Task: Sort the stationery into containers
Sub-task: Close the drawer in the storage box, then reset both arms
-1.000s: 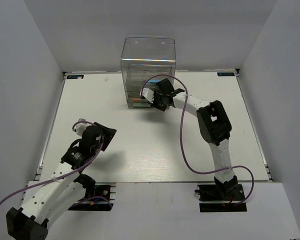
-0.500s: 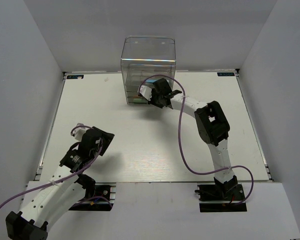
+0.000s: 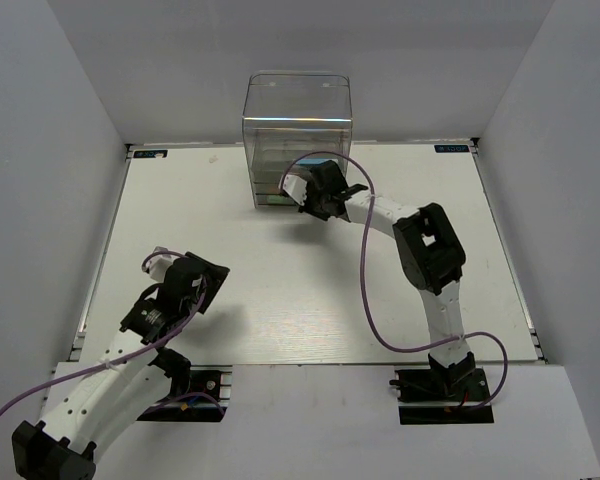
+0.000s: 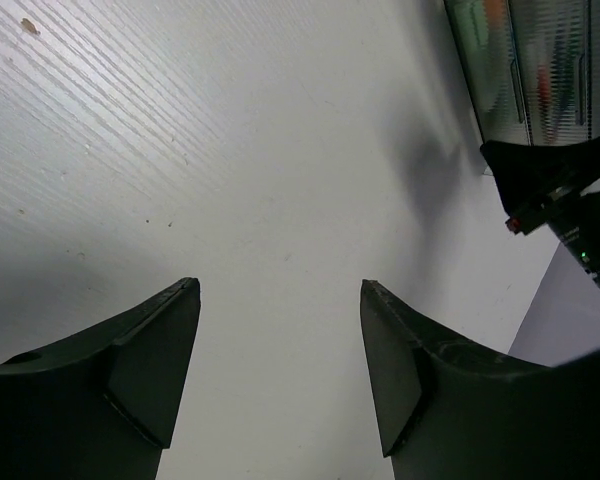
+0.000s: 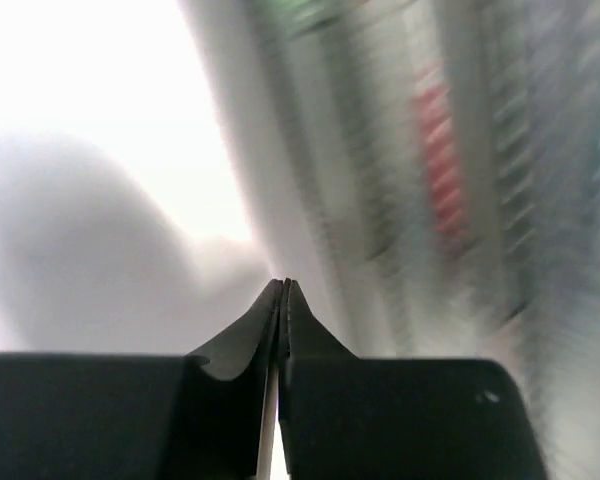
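At the table's far edge: drawers (image 3: 296, 120) stand by the back wall, pens (image 4: 543, 80) blurred inside.
Right hand (image 3: 305, 190): pinched shut, empty, at the drawers' lower front, as a second ago.
Left hand (image 4: 280, 285): spread wide, empty, drawn back toward its base.
Table (image 3: 280, 290): white, wood-grained.
Room: plain white walls (image 3: 60, 150).

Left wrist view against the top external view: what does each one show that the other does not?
Only the left wrist view: the left end effector from close up, its fingers apart with nothing between them, and the grain and small specks of the table. Only the top external view: the left arm and right arm whole, their purple cables, and the top of the clear drawer box. Both: the table, the drawer box, and the right end effector at the box's front.
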